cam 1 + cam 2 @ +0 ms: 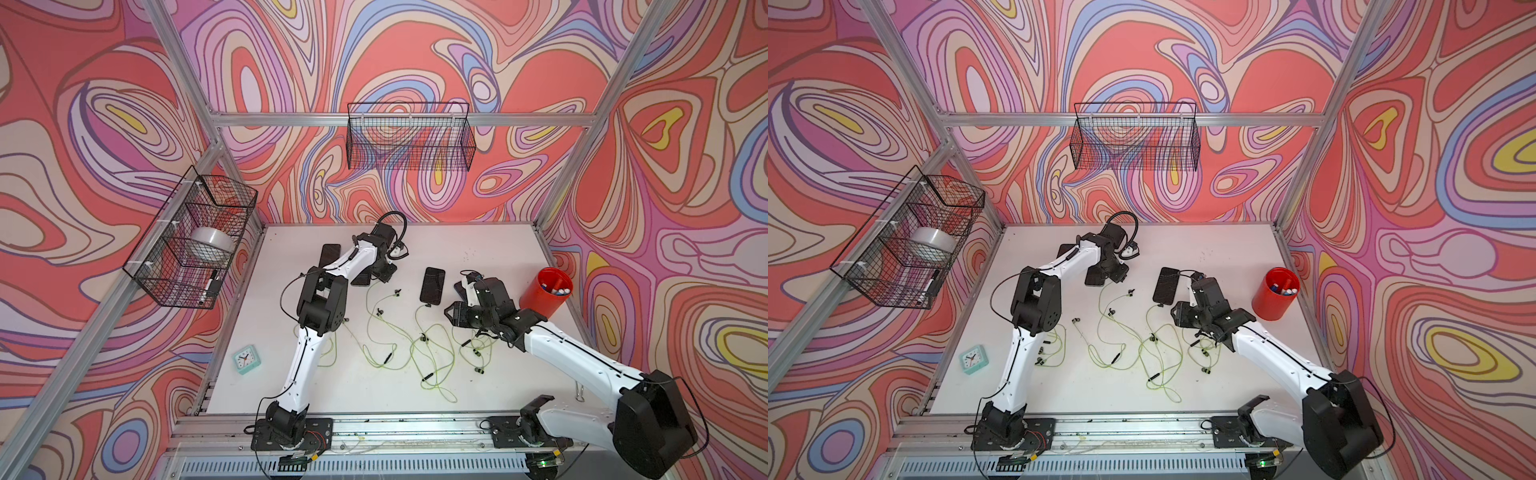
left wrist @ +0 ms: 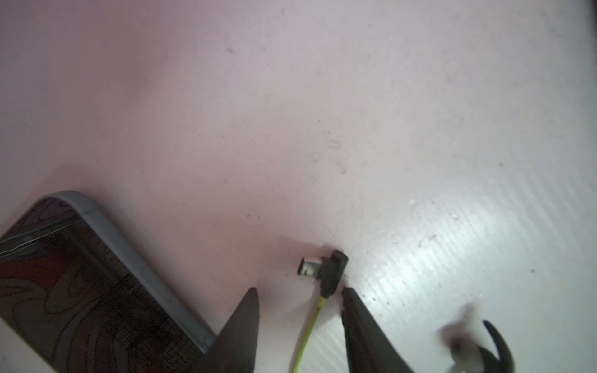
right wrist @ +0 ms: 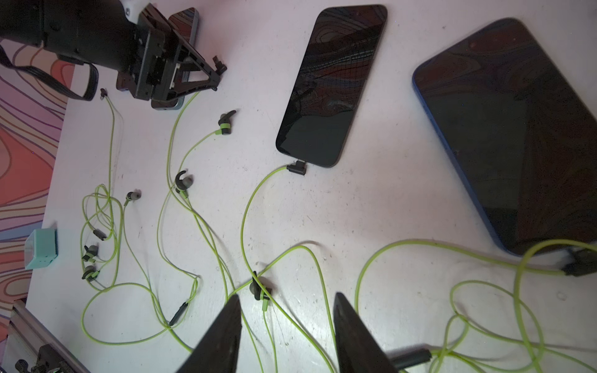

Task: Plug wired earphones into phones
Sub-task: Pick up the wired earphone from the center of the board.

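left claw (image 2: 299, 289) parted, right claw (image 3: 287, 294) parted

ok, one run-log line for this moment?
left end effector: open, straddling cord behind plug | plug: loose, beside phone | right end effector: open, empty

Seen in both top views: a white, speckled bench (image 1: 353, 399). Bears four flat black phones (image 1: 432, 285) toward the far half (three partly hidden under the arms), yellow-green earphones (image 1: 423, 338) sprawled in loose tangled loops nearer the front, a mint clock (image 1: 246, 360) by the left edge, a red cup (image 1: 540, 296) of markers upright by the right edge. Shows one plug (image 3: 296, 168) right against the middle phone's near end.
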Available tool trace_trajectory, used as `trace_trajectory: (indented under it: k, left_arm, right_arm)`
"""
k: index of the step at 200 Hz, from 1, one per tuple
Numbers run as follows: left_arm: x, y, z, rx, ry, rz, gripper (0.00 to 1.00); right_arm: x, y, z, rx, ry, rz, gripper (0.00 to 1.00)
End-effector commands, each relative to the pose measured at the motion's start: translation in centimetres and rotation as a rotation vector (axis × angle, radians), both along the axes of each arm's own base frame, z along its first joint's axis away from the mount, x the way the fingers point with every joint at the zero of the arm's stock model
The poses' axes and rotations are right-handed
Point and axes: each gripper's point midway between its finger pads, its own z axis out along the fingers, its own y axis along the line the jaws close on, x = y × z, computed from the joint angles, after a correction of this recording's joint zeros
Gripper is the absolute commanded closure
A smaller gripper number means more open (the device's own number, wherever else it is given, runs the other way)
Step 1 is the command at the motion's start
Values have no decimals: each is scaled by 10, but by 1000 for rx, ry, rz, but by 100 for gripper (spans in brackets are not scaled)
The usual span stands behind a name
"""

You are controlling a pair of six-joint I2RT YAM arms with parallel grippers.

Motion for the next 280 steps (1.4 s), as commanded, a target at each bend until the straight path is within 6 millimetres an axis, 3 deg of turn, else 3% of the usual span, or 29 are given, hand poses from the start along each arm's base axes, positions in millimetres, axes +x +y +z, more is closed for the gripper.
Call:
trace_trajectory:
  k: [1,43,71,112,135,186,227,280]
  left_arm:
    - [-25,13,-21,59,140,9,71]
    - [-43,16,-29,40,211,69,91]
    - [-49,15,-19,-4,202,127,100]
    - [-50,14,16,-78,124,196,100]
    - [-52,7,47,-181,68,236,100]
    - [-75,-13,108,-497,0,303,100]
    - [-103,-39,136,-797,72,295,100]
    - [-126,-44,154,-896,62,262,100]
  right_arm:
    - [-2,-7,-6,-19,11,-27,53]
    - [-3,-10,-8,-33,11,-27,53]
    - [-3,-8,-9,-31,12,-24,53]
    - [7,3,-6,23,6,-18,53]
    - [16,12,-5,67,8,-24,54]
    - [34,52,6,320,-14,7,57]
    - [46,79,45,429,-160,60,58]
    - [60,109,60,438,-203,99,57]
